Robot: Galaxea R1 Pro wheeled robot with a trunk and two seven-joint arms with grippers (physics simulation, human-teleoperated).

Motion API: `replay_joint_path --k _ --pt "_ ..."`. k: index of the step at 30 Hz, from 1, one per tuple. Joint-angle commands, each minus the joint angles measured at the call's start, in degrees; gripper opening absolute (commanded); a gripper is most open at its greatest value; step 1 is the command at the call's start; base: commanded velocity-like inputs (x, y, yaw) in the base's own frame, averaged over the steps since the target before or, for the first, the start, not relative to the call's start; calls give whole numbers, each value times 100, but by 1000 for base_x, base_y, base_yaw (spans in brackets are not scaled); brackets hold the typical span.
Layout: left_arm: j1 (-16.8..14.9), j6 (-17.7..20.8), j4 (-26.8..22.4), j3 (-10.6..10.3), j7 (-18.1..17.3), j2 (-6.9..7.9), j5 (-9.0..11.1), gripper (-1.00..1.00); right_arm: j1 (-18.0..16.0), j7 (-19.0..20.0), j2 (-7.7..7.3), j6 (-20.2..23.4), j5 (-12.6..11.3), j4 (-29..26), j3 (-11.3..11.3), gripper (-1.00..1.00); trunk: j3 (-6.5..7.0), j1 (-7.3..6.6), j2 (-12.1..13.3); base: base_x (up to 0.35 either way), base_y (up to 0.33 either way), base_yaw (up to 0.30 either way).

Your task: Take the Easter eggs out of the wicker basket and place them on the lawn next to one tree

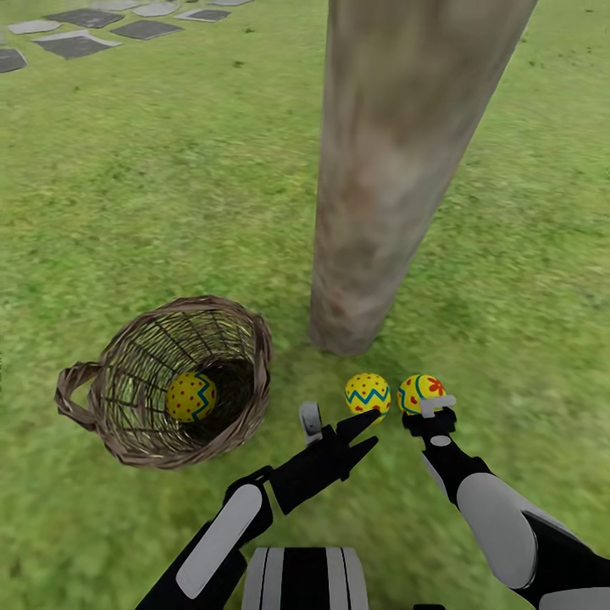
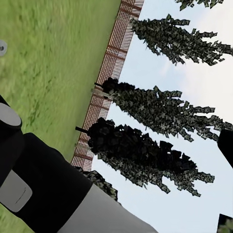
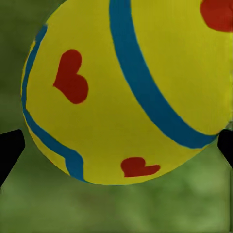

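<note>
Black and grey arms reach forward over the lawn (image 1: 127, 212) from the robot's trunk. The left tool (image 1: 360, 432) points toward the tree with its two dark fingers spread apart, released and grasping nothing, its tips just beside the nearer of two eggs on the grass. From the left wrist, a slatted wooden fence (image 2: 104, 92) and dark-leaved trees (image 2: 145, 155) stand against a pale sky.

The right tool (image 1: 434, 413) sits at the flower egg (image 1: 420, 392), which lies on the grass right in front of it. In the right wrist view that egg (image 3: 131, 92) looms large between the two black fingertips (image 3: 9, 150), which stand off at either side of it without clearly pressing on the shell, so the tool looks released.

Just to the left of it lies the zigzag egg (image 1: 368, 394), also on the grass, the two eggs close together but apart. Both rest near the foot of the thick pale tree trunk (image 1: 390, 169).

Off to the left, the wicker basket (image 1: 135, 424) lies tilted with its mouth facing the robot and its loop handle at the left. A third egg (image 1: 191, 397) rests inside it.

Far beyond, grey stepping stones (image 1: 80, 42) mark the upper left corner of the grass.
</note>
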Motion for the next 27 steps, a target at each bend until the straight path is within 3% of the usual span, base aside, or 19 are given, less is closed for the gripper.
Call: replay_joint_path --k 1,15,24,27 --pt "-2 28 3 2 -2 2 37 100 -5 -14 1 -29 55 12 -49 100 20 -3 0 0 0 0" --pt "-2 28 6 -15 -8 -1 39 100 -2 -36 -15 -16 21 12 -49 100 330 -39 19 0 0 0" --pt "98 150 -30 40 -47 254 151 100 29 -157 -8 -143 54 141 -28 100 329 -40 19 0 0 0" --pt "103 151 -61 45 -83 351 213 100 45 -186 -11 -151 54 133 -30 100 396 -47 23 0 0 0"
